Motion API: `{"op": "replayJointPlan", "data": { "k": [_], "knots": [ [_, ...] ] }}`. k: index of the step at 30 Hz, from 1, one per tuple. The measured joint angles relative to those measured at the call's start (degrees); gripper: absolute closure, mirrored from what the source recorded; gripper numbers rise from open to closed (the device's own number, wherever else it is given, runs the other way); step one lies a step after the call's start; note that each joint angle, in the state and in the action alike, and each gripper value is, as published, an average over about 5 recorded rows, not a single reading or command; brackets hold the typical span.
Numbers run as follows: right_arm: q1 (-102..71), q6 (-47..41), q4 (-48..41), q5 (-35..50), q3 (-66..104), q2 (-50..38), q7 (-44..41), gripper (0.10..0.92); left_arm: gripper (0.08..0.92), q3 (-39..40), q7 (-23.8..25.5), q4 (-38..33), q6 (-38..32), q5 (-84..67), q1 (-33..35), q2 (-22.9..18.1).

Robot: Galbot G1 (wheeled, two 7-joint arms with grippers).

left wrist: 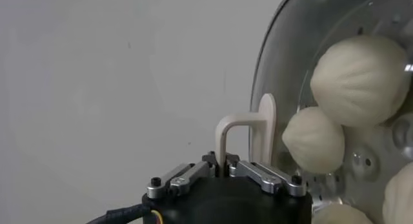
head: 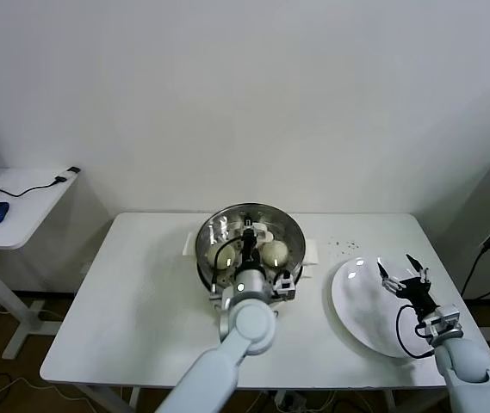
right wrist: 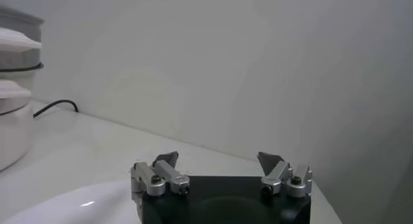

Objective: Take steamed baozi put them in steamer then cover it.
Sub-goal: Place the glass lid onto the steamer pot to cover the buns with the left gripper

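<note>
A plain white wall backs the white surface (head: pixel 141 292) we work over, with a second small desk off to our left. The steamer (head: pixel 212 245) stands at the far middle of the surface, and we see cream-white baozi (left wrist: pixel 361 80) already lying in its perforated basket. So we judge the loading done and the covering step in hand.

Our left tool (head: pixel 252 251) is over the steamer, clenched on the cream-white handle (left wrist: pixel 248 138) of the cover (left wrist: pixel 284 51). In the left wrist view the glass lid lies level over the buns, its metal rim curving past them; whether it is seated on the basket's rim we cannot tell.

Our right tool (head: pixel 404 274) hangs released, jaws wide apart and holding nothing, above the bare white plate (head: pixel 361 310) near the surface's right edge.

The next move, as we judge it, calls for letting go of the handle.
</note>
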Motion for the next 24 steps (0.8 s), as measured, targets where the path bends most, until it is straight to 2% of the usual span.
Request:
{"op": "replayJointPlan", "data": {
  "k": [13,16,24],
  "knots": [
    [0.0,0.1,0.0,-0.1,0.6,0.3,-0.4,0.203,0.843,0.0,-0.7,0.3,0.0,-0.4,0.4,0.4],
    [-0.1,0.1,0.0,-0.1,0.8,0.4,-0.5,0.203,0.790,0.2,-0.1,-0.3,0.0,-0.4,0.7,0.9],
    [-0.1,0.1,-0.2,0.0,1.4,0.2,-0.8,0.203,0.559,0.2,1.6,-3.7,0.0,-0.6,1.7,3.4]
  ]
}}
